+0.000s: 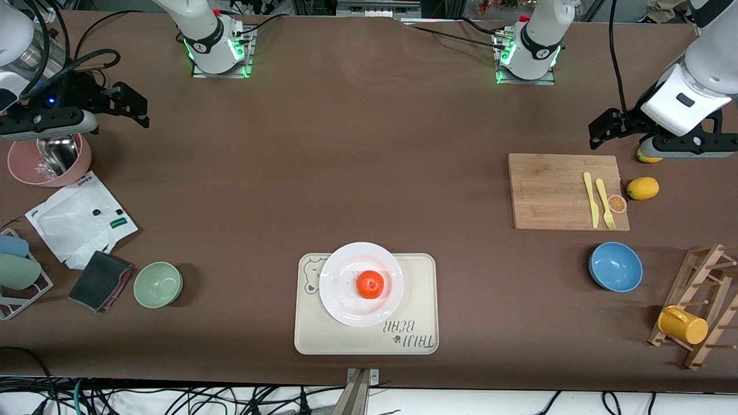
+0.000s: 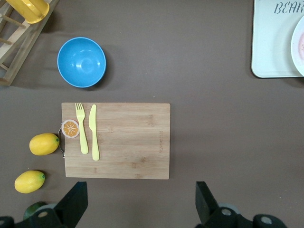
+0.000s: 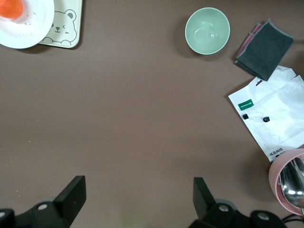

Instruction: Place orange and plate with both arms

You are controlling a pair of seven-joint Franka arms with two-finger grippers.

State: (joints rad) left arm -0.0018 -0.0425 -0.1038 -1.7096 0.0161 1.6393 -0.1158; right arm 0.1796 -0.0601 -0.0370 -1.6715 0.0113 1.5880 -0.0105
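The orange [image 1: 369,285] sits in the middle of the white plate [image 1: 340,271], and the plate rests on a cream bear-print tray [image 1: 415,300] near the table's front edge. In the right wrist view the plate [image 3: 33,26] and a part of the orange [image 3: 9,7] show at a corner. The plate's rim [image 2: 300,45] just shows in the left wrist view. My left gripper [image 1: 605,129] hangs open over bare table beside a wooden cutting board [image 1: 548,190], holding nothing. My right gripper [image 1: 134,106] hangs open near a pink bowl [image 1: 23,170] at the right arm's end, also holding nothing.
The cutting board carries a yellow fork [image 2: 81,128], a knife [image 2: 94,132] and an orange slice [image 2: 71,128]. Two lemons [image 2: 43,144] lie beside it. A blue bowl [image 1: 615,266] and a mug rack [image 1: 700,305] stand nearer the camera. A green bowl [image 1: 158,284], dark cloth [image 1: 101,280] and white bag [image 1: 81,222] lie at the right arm's end.
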